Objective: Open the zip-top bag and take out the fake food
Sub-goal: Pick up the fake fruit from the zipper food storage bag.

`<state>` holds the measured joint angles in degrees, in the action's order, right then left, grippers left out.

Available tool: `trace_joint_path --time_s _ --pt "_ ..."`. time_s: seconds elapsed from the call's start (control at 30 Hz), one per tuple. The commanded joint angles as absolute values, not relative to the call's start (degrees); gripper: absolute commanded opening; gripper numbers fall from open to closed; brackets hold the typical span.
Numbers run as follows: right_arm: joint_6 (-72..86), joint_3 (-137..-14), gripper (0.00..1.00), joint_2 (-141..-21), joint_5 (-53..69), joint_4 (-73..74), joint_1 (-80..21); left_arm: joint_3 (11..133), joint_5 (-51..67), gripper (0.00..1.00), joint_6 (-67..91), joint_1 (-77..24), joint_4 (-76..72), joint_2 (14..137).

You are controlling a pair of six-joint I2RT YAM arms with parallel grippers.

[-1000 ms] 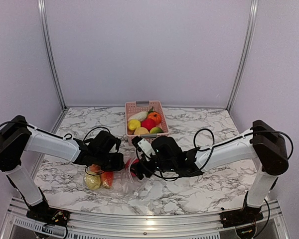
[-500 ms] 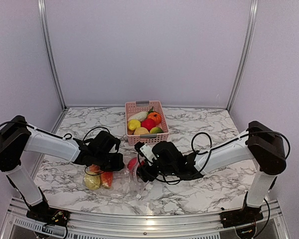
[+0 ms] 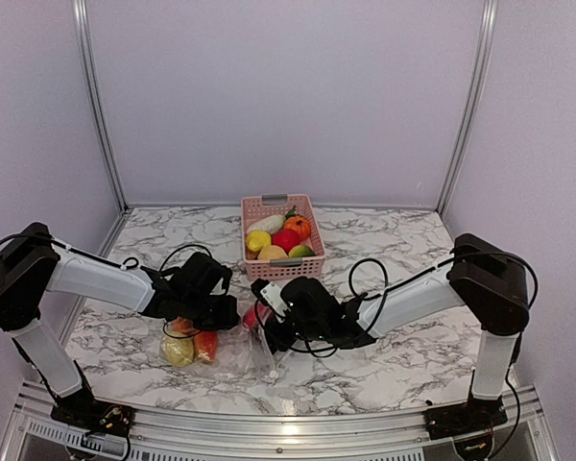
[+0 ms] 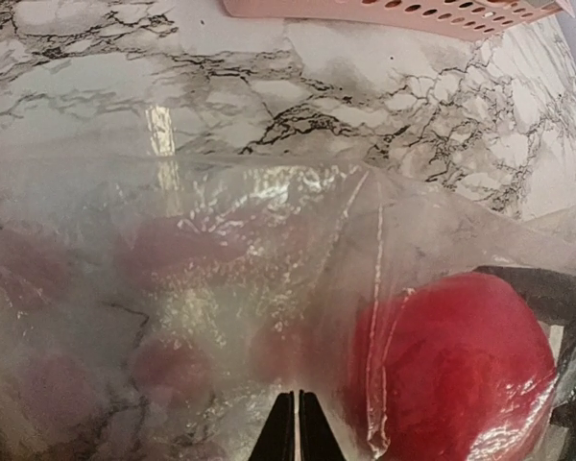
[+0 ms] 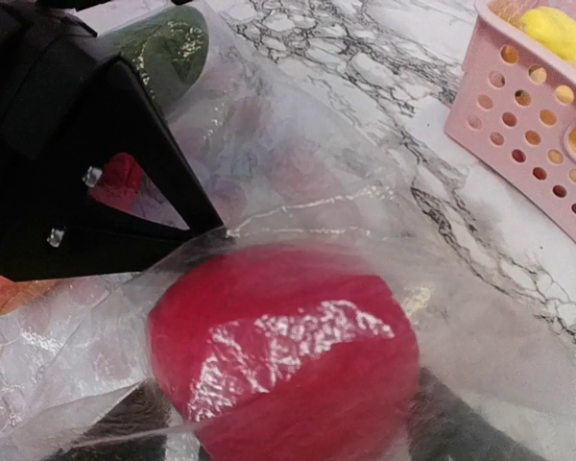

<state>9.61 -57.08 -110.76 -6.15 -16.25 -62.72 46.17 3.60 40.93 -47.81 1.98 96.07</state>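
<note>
The zip-top bag (image 3: 228,351) lies crumpled on the marble between the two arms. My left gripper (image 4: 296,429) is shut on a fold of its clear film. A glossy red fruit (image 5: 286,353) sits inside the bag's mouth, under wrinkled film. My right gripper (image 5: 293,437) reaches into that mouth and is closing on the fruit, with a dark finger on each of its sides. In the top view the right gripper (image 3: 260,321) meets the left gripper (image 3: 218,313) at the bag. More fake food stays inside: a yellow-green piece (image 3: 178,351) and a red-orange one (image 3: 206,345).
A pink slotted basket (image 3: 265,205) stands behind the bag, holding several plastic fruits and a white radish. Its wall (image 5: 533,120) is close on the right in the right wrist view. Metal frame posts rise at the back corners.
My right arm has moved down into the bag's mouth and its fingers now flank the red fruit. The left arm has stayed put, still pinching the film.
</note>
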Motion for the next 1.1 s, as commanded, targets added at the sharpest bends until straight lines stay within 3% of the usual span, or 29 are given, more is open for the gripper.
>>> trace_joint_path --time_s 0.0,0.17,0.33,1.07 --pt "10.2 -59.4 0.78 -111.7 -7.1 -17.3 -62.5 46.7 3.7 0.04 40.3 -48.1 3.4 95.8" --pt "10.7 -59.2 0.61 -110.1 -6.6 -16.0 -62.5 45.9 1.8 0.03 41.3 -47.7 4.5 95.1" --pt "11.8 -58.0 0.52 -107.4 -5.2 -14.6 -62.6 44.5 1.0 0.04 42.3 -47.0 4.3 94.6" --pt "15.6 -49.8 0.49 -94.2 -3.0 -6.6 -63.1 44.0 1.1 0.04 42.8 -46.0 3.9 94.9"
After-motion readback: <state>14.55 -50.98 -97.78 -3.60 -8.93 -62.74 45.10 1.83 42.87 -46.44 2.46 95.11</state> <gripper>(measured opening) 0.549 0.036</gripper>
